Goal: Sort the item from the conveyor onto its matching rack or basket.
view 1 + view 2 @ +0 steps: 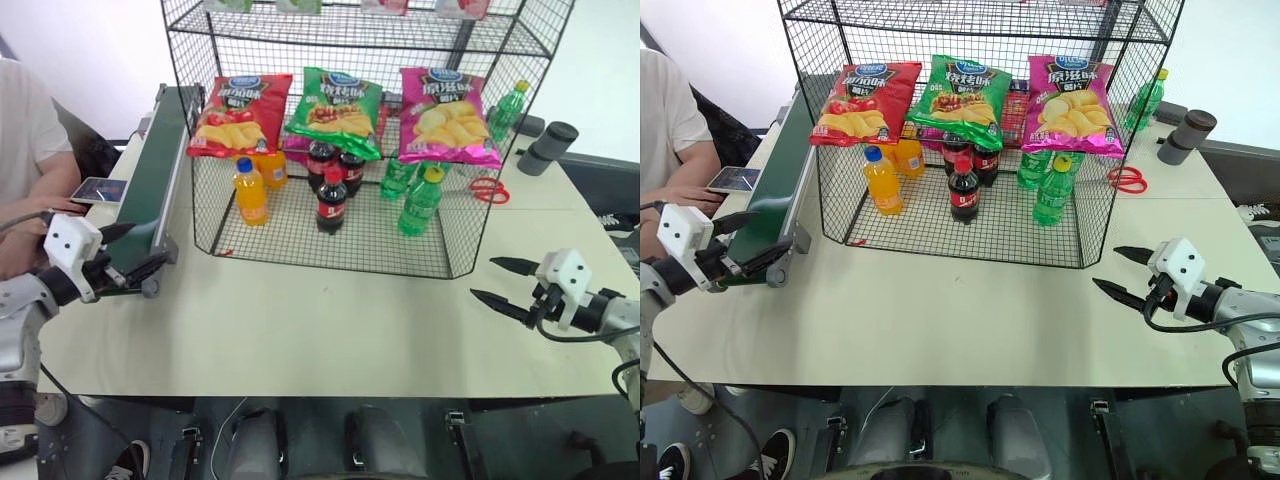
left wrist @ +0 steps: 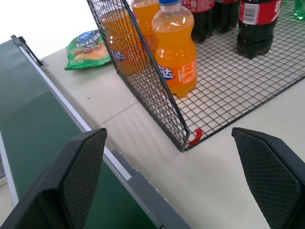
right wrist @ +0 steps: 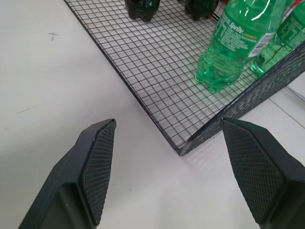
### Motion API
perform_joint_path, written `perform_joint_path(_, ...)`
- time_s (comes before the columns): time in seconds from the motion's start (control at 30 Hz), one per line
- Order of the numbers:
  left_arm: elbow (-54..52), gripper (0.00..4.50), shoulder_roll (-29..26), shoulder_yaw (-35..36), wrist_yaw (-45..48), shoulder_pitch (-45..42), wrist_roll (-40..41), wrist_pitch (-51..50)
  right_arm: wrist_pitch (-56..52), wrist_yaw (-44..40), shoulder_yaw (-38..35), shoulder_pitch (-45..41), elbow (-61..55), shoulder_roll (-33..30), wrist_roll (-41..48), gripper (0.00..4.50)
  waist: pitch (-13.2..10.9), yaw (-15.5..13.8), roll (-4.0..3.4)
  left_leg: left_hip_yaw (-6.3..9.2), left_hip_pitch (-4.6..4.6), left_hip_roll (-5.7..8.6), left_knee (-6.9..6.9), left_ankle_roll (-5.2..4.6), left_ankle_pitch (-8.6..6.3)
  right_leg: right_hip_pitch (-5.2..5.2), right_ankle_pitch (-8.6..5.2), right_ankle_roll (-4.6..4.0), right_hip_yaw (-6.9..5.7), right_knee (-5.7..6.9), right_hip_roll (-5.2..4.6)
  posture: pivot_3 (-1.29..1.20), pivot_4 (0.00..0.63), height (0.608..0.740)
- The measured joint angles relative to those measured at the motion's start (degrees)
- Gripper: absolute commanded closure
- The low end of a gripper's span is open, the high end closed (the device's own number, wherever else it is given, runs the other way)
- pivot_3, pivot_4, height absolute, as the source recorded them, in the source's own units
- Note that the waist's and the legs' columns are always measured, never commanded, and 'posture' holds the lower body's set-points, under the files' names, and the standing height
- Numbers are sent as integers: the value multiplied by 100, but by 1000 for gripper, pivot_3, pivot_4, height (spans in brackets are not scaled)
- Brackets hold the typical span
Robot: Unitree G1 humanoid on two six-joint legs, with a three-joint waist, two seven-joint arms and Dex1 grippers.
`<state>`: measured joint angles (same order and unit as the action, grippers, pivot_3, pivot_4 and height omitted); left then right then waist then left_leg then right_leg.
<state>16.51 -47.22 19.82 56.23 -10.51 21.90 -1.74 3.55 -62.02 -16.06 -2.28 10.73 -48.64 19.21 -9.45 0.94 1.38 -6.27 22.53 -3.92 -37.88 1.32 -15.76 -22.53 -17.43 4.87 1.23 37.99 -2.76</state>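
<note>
Both grippers held open and empty, item not yet taken.

The left gripper [image 1: 130, 250] is spread over the conveyor [image 1: 150, 170]; the green chip bag [image 2: 88, 50] lies on the table beside the belt, behind the rack [image 1: 350, 240], so the wire could be struck in reaching. "Sprite" is read on a green bottle [image 3: 238, 43]. The right gripper [image 1: 505, 282] is spread.
</note>
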Motion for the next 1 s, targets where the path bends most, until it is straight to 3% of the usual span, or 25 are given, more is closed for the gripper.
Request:
perform_joint_path(0.57, 74, 0, 29, -86, -12, -103, -104, 127, 104, -15, 83, 7, 82, 40, -147, 858, 0, 0, 0, -1, 0, 2, 0, 0, 0, 0, 0, 0, 0, 0, 2, 0, 150, 740)
perform_joint_path(1.0, 82, 0, 159, 11, 779, 16, 355, 570, 172, -221, 136, -21, -100, 37, -45, 858, 0, 0, 0, -1, 0, 1, 0, 0, 0, 0, 0, 1, 0, 0, 2, 0, 150, 740)
